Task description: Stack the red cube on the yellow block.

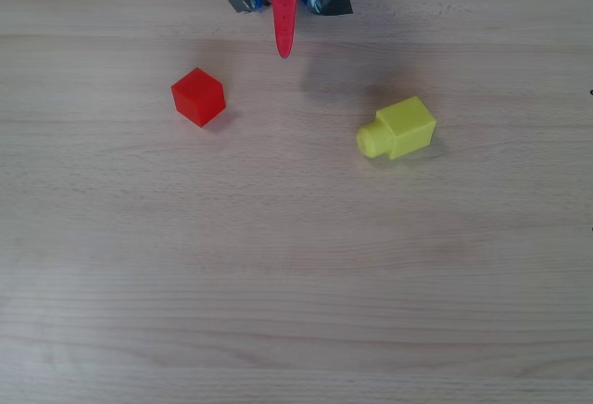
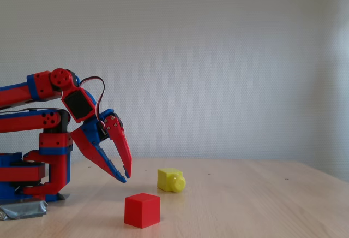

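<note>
While resting apart on the wooden table [image 1: 296,284], red cube [image 1: 198,96] at overhead left, yellow block [image 1: 400,129] well to its right, stud pointing left. Behind them, red gripper [image 2: 127,177] hovering empty, tips nearly together, above the table.

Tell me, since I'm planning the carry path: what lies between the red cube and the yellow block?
Nothing: in the overhead view, only bare wooden table lies between the red cube and the yellow block.
</note>
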Controlling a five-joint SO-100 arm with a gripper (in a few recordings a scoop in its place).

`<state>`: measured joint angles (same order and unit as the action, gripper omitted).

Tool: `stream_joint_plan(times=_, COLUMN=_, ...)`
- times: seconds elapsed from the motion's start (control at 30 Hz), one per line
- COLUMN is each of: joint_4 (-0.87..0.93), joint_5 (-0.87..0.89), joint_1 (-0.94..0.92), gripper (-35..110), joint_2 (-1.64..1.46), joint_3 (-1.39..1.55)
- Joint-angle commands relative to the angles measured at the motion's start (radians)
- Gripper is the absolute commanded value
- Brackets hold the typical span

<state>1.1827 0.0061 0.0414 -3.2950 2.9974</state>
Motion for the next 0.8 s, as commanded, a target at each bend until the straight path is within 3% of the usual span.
stream_joint_plan(times=0.0, joint_4=-0.052, joint_5=0.043, joint_1=-0.044, gripper=0, joint_2=-0.009, joint_3=-0.077)
stream_joint_plan(times=0.4, joint_4=-0.064, joint_5=0.046, joint_1=-0.051, gripper=0, joint_2=0.006, joint_3=-0.114)
stream_joint_plan(times=0.77, joint_4=-0.149, joint_5=0.072, joint_1=-0.074, gripper=0, joint_2=0.272, joint_3=-0.413)
